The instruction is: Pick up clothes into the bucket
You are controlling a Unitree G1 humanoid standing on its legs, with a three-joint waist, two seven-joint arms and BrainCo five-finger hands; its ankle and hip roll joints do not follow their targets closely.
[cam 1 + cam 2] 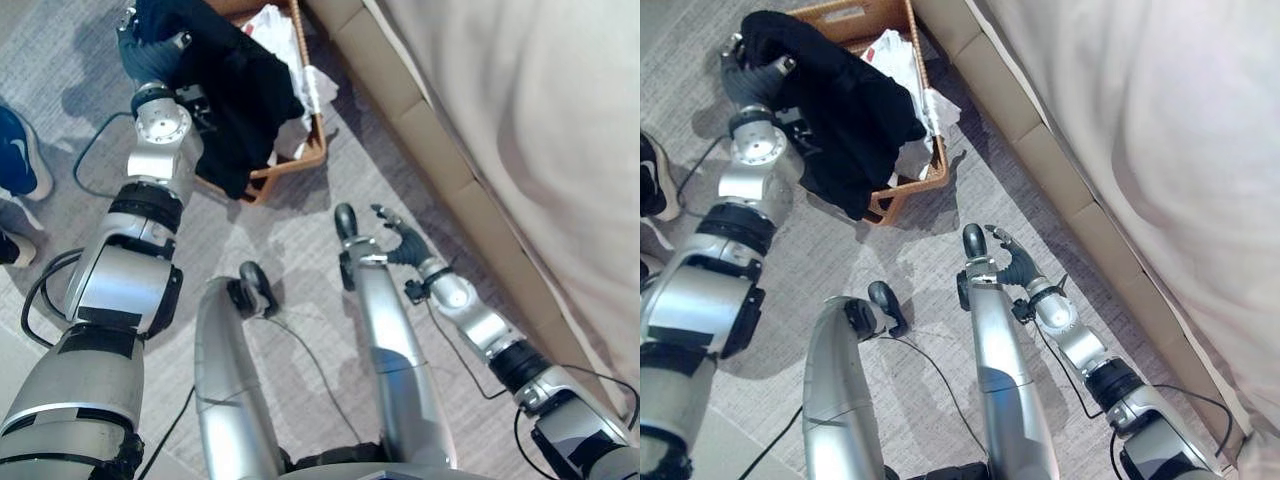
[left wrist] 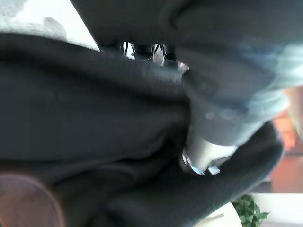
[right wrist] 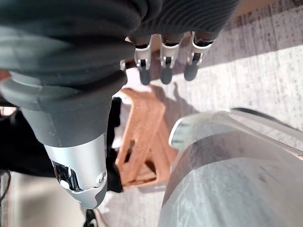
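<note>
Carpet [image 1: 300, 250] bears a basket [image 1: 312, 150]; black garment [image 1: 855, 120] smothers left hand [image 2: 208, 127], grip untellable; right hand [image 3: 163, 66] relaxed.

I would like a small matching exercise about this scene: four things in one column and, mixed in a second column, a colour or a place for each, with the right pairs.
Things:
1. black garment
2. basket
3. white clothes
4. right hand

Colour or place:
A. woven, orange-brown
B. inside the basket, beside the dark cloth
C. draped over the basket's rim, by the left hand
D. over the grey carpet, holding nothing

Pairs: 1-C, 2-A, 3-B, 4-D
</note>
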